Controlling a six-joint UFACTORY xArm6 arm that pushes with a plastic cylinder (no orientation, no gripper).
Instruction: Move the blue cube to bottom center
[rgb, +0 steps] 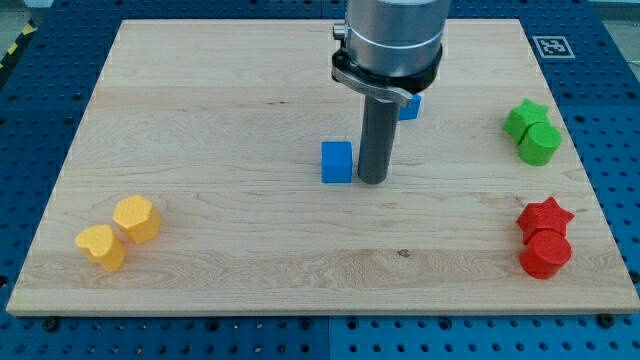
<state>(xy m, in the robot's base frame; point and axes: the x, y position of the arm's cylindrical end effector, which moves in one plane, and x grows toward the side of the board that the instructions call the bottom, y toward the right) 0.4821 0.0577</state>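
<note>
Board (250, 70): pale wood, on blue pegboard.
Rod: dark, upright; my tip (372, 181) holds nothing, just right of the blue cube (337, 162).
Blue cube: mid-board.
Second blue block (410, 107): partly hidden, behind the rod.

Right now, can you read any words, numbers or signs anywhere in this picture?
No readable words or numbers.
One sign: a black-and-white square marker at the top right corner of the wooden board; it is a pattern, not letters.
The coloured blocks carry no writing.
</note>
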